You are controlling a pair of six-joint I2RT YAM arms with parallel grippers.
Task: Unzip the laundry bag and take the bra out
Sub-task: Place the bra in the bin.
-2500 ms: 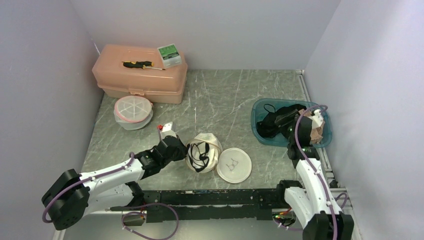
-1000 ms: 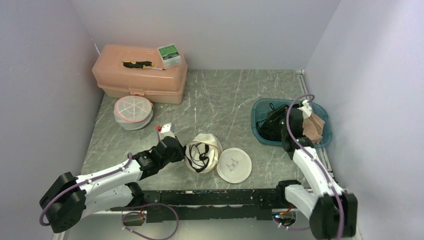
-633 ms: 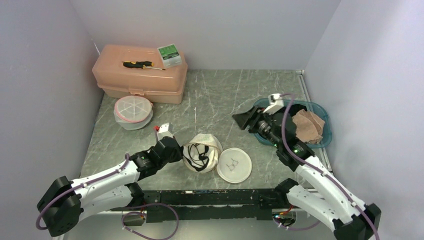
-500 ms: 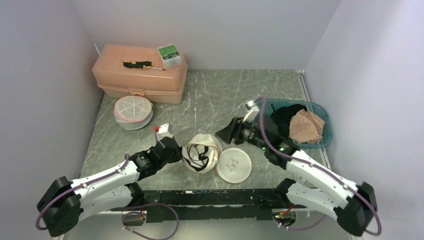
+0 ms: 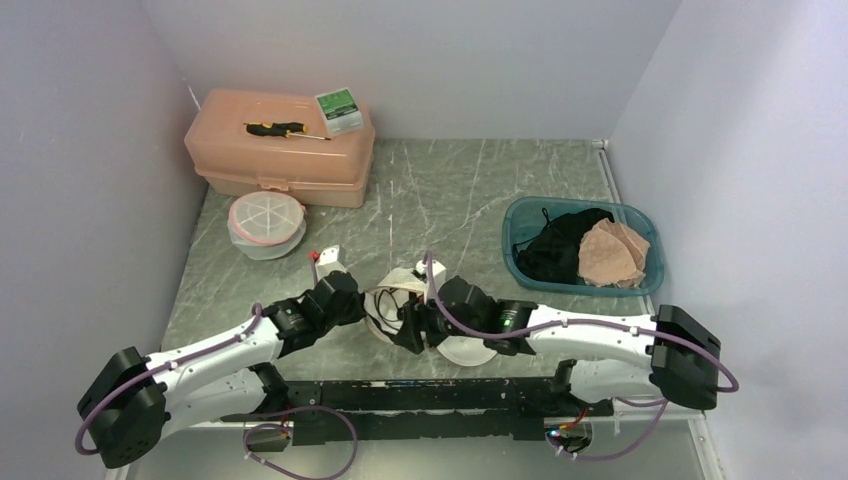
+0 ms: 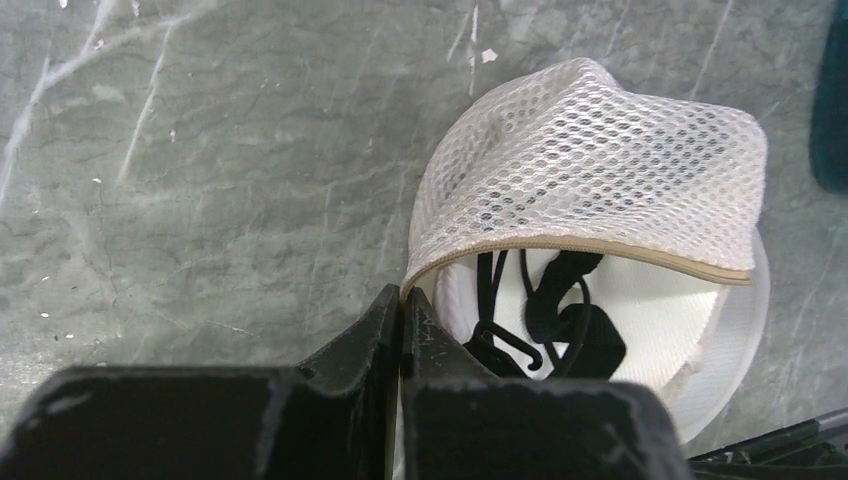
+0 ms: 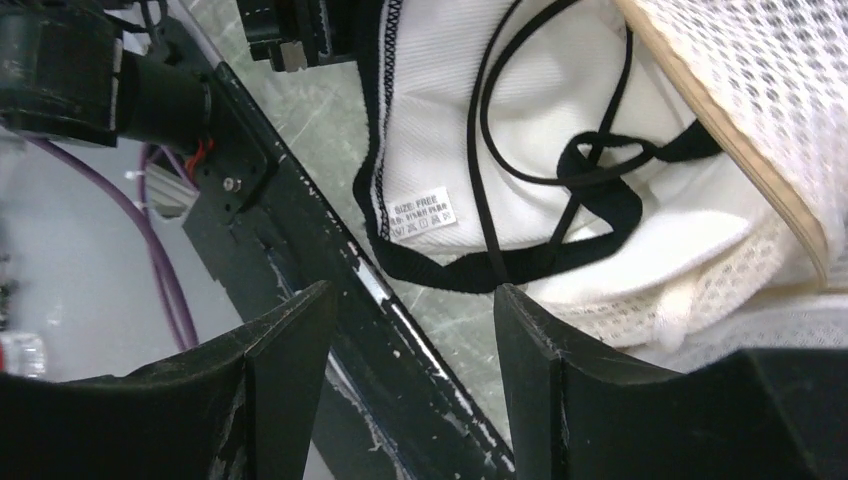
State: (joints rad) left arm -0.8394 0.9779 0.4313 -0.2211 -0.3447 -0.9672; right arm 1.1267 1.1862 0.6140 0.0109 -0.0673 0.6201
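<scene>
The white mesh laundry bag (image 5: pixel 404 279) (image 6: pixel 600 170) lies open at the table's near middle, its tan zipper rim lifted. My left gripper (image 5: pixel 364 306) (image 6: pixel 402 300) is shut on that rim at its left end. Inside lies the bra (image 6: pixel 650 320) (image 7: pixel 520 130), white with black straps and a size label. My right gripper (image 5: pixel 409 331) (image 7: pixel 410 292) is open, low at the bag's mouth just in front of the bra. Nothing is between its fingers. The bag's mesh (image 7: pixel 760 80) fills the upper right of the right wrist view.
A teal bin (image 5: pixel 518 262) at the right holds black and beige garments. A peach toolbox (image 5: pixel 280 150) with a screwdriver and a green box on it stands at the back left. A round container (image 5: pixel 265 222) sits in front of it. A black rail (image 5: pixel 420 395) runs along the near edge.
My right arm has swung left from the teal bin to the bag's mouth, with its gripper open. My left gripper has kept its hold on the bag's rim.
</scene>
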